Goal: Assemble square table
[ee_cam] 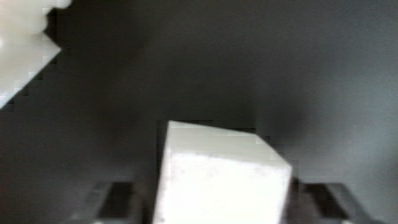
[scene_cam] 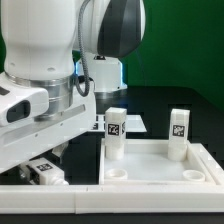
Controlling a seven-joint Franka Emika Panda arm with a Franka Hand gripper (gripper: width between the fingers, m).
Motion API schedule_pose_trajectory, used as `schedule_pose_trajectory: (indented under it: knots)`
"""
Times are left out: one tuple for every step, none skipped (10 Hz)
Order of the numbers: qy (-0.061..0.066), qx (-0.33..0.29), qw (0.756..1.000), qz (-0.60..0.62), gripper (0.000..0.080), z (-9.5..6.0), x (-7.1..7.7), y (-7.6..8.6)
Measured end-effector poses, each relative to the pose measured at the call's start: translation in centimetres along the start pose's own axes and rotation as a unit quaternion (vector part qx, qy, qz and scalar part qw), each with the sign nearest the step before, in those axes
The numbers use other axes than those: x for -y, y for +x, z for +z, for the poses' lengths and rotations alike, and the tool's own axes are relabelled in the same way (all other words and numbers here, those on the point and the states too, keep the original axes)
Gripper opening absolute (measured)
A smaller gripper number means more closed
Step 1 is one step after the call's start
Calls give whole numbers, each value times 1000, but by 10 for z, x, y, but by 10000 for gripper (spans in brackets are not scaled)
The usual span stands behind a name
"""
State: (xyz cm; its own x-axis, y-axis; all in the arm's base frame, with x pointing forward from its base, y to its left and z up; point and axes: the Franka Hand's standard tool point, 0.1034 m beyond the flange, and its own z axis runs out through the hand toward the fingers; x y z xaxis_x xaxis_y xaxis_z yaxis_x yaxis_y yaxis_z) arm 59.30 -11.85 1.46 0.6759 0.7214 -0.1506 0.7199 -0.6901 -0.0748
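Observation:
The white square tabletop lies at the exterior view's lower right, with a raised rim and round corner holes. Two short white legs stand upright on its far side: one at its far left corner and one further right, each with a black-and-white tag. In the wrist view my gripper is closing on a third white leg, with a dark finger on each side. In the exterior view this tagged leg shows at the lower left under my hand, low over the table.
The arm's big white body fills the exterior view's left and hides the table behind it. A long white rail runs along the front left. A white shape shows at the edge of the wrist view.

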Motion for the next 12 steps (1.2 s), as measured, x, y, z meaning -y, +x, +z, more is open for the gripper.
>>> schedule_pose_trajectory:
  knots:
    - [0, 0, 1000, -9, 284, 0, 0, 0]
    - [-1, -1, 1000, -22, 284, -2, 0, 0]
    - [-6, -7, 999, -48, 284, -12, 4, -6]
    - [-6, -12, 996, -87, 284, -24, 16, -26]
    - [1, -13, 989, -150, 284, -34, 25, -45]
    - [-4, -16, 983, -184, 284, -57, 16, -60]
    - [-11, -14, 978, -207, 284, -55, 16, -59]
    - [-5, -11, 968, -250, 284, -48, 18, -58]
    - [-6, -11, 961, -277, 284, -49, 17, -60]
    - [-7, -12, 950, -311, 284, -46, 18, -61]
    - [-3, -16, 911, -411, 285, -32, 38, -76]
    - [12, -20, 882, -470, 285, -27, 58, -97]
